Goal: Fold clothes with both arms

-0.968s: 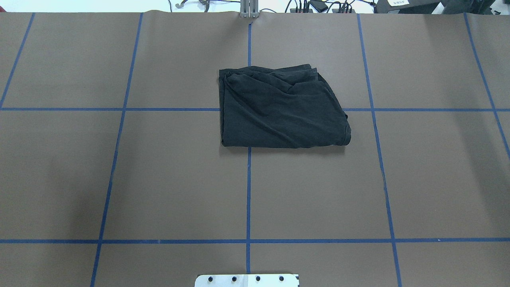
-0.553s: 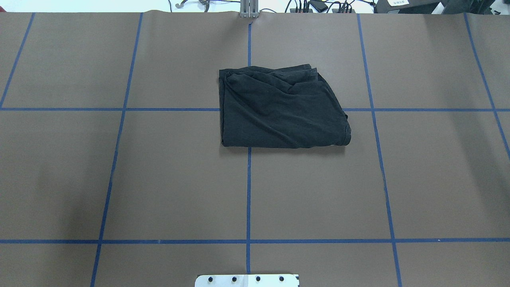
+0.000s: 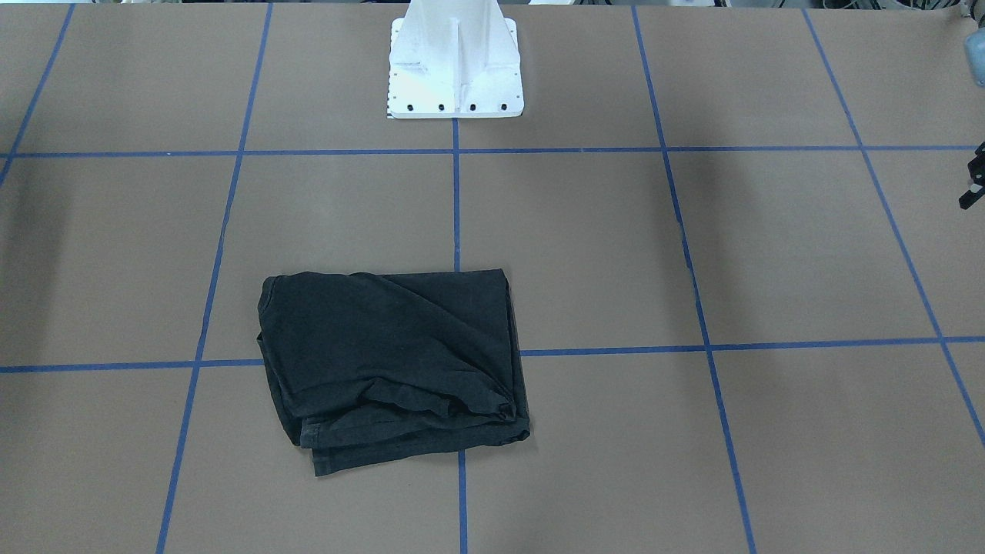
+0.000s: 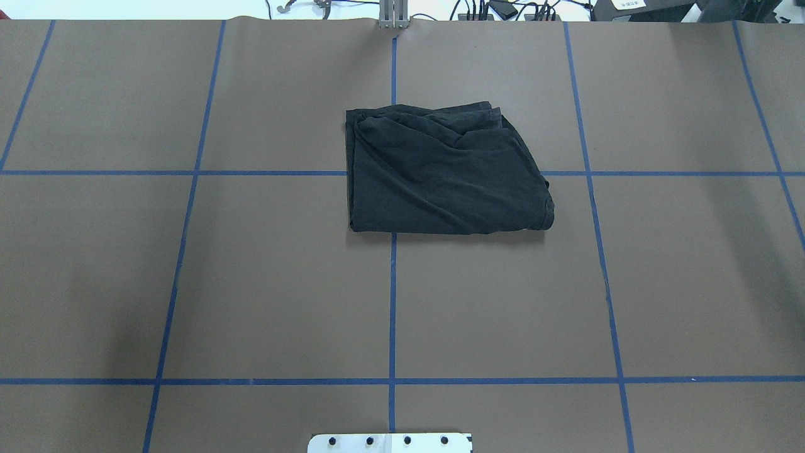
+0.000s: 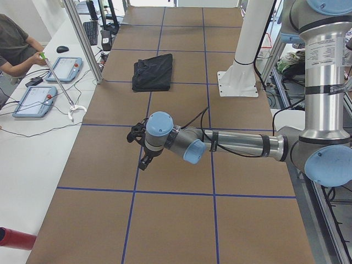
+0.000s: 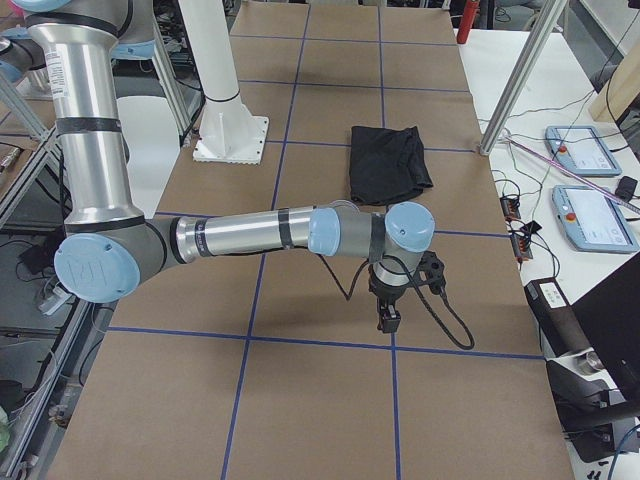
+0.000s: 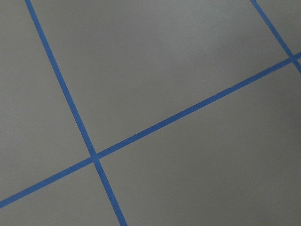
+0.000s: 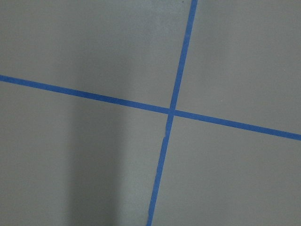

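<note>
You have the black t-shirt [image 4: 440,179] folded into a rumpled rectangle on the brown table [image 4: 188,283]. In the overhead view it lies at about 12 o'clock from the white mounting base [image 4: 390,442], edging toward 1 o'clock. Your left gripper [image 5: 141,148] and right gripper [image 6: 388,318] each hang over bare table, well apart from the shirt, and you cannot tell whether their fingers are apart or together.

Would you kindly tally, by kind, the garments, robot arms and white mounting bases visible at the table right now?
black t-shirt: 1
robot arms: 2, the left arm and the right arm
white mounting base: 1
Total: 4
</note>
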`<state>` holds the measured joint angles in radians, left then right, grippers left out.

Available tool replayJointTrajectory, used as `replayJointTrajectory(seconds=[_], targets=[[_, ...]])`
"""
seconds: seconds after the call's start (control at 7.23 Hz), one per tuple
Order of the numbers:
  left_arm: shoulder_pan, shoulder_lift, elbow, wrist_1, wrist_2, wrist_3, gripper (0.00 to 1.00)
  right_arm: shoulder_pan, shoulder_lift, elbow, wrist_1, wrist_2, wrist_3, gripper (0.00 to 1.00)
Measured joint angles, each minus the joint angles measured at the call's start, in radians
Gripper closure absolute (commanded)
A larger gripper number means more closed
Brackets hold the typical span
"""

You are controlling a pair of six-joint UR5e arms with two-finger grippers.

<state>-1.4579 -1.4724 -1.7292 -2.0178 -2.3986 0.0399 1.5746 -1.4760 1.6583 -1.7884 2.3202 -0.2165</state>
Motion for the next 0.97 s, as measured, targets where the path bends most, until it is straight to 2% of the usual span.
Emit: replayJointTrajectory(seconds=[0.42,0.69,0.97], targets=[[-0.013,0.053,-0.052,-0.007,0.003,0.000,0.00,-0.001,-0.062,0.086,-0.010,0.045,0.008,0.00],[-0.015,0.081,-0.061,-0.008,0.004,-0.001,0.00,-0.007,-0.075,0.112,-0.003,0.049,0.107,0.00],[-0.012,0.021,-0.029,0.017,0.007,-0.020,0.00,-0.025,-0.072,0.116,-0.001,0.012,0.161,0.00]])
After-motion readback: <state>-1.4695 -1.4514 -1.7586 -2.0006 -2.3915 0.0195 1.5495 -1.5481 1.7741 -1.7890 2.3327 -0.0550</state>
